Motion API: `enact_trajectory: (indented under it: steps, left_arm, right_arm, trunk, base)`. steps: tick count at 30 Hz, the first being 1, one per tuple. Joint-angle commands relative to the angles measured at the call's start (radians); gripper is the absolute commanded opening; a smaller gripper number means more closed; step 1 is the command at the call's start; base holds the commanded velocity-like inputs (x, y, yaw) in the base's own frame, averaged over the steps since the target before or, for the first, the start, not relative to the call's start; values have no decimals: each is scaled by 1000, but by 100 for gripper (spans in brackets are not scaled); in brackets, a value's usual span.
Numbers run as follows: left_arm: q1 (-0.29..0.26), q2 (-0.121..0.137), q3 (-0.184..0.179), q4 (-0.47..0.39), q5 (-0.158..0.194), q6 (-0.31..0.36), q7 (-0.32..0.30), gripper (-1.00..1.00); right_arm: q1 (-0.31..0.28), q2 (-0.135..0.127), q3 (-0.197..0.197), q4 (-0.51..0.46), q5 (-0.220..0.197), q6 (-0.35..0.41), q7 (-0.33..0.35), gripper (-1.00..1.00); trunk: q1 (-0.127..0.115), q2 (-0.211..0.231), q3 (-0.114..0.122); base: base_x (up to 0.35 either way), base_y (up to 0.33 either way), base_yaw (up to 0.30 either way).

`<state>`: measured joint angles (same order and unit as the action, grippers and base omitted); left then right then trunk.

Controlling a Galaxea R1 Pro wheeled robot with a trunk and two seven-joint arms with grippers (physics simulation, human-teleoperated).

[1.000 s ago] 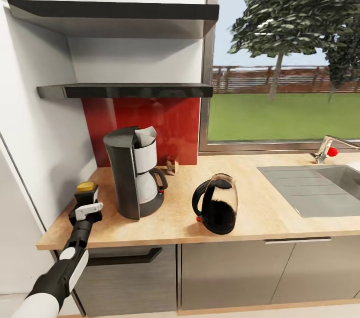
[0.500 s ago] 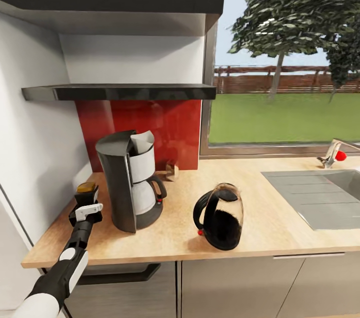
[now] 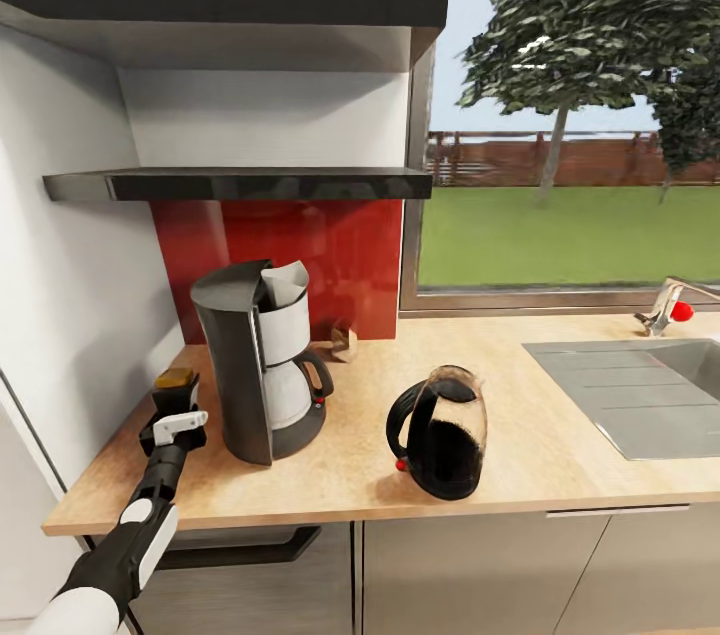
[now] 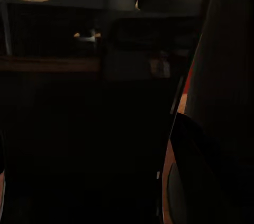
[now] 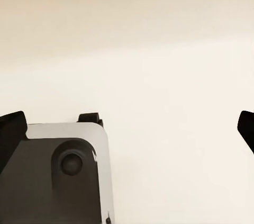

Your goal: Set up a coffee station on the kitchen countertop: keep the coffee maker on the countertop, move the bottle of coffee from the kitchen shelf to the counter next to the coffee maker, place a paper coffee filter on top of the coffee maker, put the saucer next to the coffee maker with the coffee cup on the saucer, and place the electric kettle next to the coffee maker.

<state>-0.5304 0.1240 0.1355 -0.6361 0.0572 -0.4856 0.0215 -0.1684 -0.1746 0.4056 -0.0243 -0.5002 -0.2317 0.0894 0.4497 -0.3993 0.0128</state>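
Wooden counter (image 3: 560, 475) runs under a wide window (image 3: 570, 155) with a tree and lawn outside, a sink (image 3: 640, 395) set into it at the far right beside a tap with a red knob (image 3: 668, 307). Two dark shelves (image 3: 240, 183) hang on the white wall above a red backsplash (image 3: 330, 260). On the counter below them stands the coffee maker (image 3: 262, 360), upright, with a white paper coffee filter (image 3: 287, 285) sitting in its top. Just behind it, against the backsplash, is a small brownish object (image 3: 343, 342) too small to identify. The electric kettle (image 3: 440, 430) stands near the coffee maker, toward the sink, apart from it. At the counter's near left corner, just beside the coffee maker, the left gripper (image 3: 172, 403) is raised over the edge with the yellow-capped bottle of coffee (image 3: 174, 385) between its jaws, which appear clenched on it. The left wrist view is very dark; only a dim lamp and vague shapes can be made out. In the right wrist view the right gripper (image 5: 127, 128) has its jaws spread wide apart over a pale floor, with a grey and white part of the robot below.
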Motion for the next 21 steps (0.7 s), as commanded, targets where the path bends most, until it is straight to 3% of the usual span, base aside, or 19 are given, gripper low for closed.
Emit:
enact_trajectory:
  steps: [1,9,21]
  left_arm:
    - [0,0,-2,3,4,-3,0,100]
    - [0,2,-1,10,5,-47,0,100]
    - [1,3,-1,10,7,-53,0,100]
  right_arm:
    - [0,0,6,1,-11,-3,6,100]
    - [0,0,6,1,-11,-4,6,100]
    - [3,0,6,1,-11,-5,6,100]
  trunk:
    - [0,-1,0]
    - [0,-1,0]
    - [0,-1,0]
  base:
    - [0,0,0]
    - [0,0,0]
    - [0,0,0]
